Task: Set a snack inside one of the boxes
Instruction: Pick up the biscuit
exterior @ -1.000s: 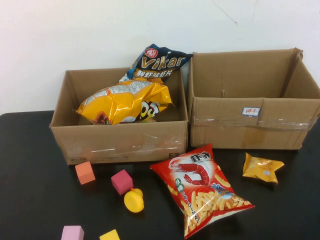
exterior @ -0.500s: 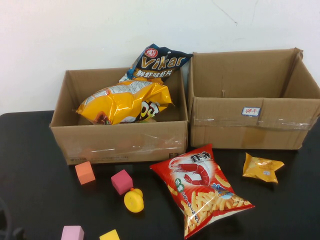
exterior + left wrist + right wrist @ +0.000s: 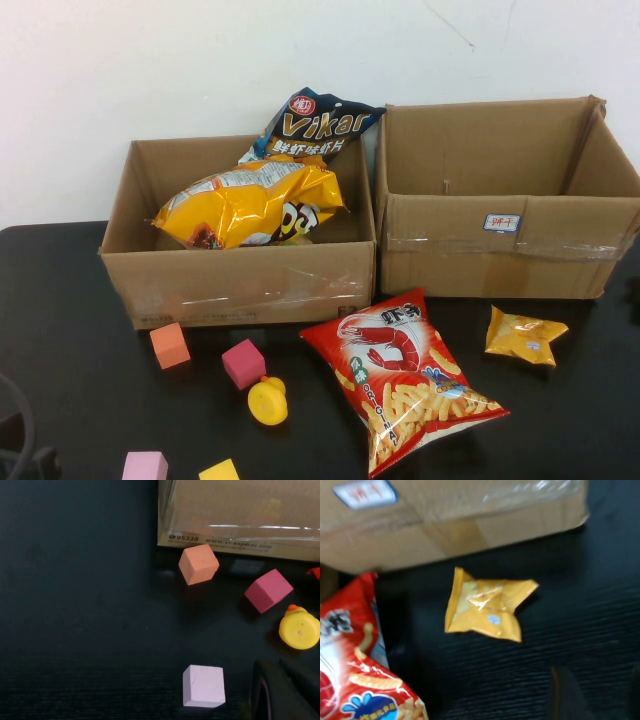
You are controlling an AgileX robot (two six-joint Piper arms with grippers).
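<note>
Two open cardboard boxes stand at the back of the black table. The left box [image 3: 240, 285] holds a yellow-orange snack bag [image 3: 250, 205] and a dark Vikar bag [image 3: 320, 125]; the right box [image 3: 500, 250] shows nothing inside. A red shrimp-chip bag [image 3: 400, 375] lies flat in front of them, and a small yellow packet [image 3: 524, 335] lies to its right. My right gripper [image 3: 600, 695] is opening on its way to that packet [image 3: 487, 610], holding nothing. My left gripper [image 3: 272, 672] is shut and empty, high over the table's front left beside a lilac cube [image 3: 203, 686].
Toys lie in front of the left box: an orange cube [image 3: 170, 345], a magenta cube [image 3: 243, 363], a yellow duck [image 3: 267, 400], the lilac cube [image 3: 145, 467] and a yellow cube [image 3: 219, 471]. A white wall rises behind the boxes.
Part of the left arm's cabling has come into the high view's bottom left corner. Snacks, boxes and toys have not moved.
</note>
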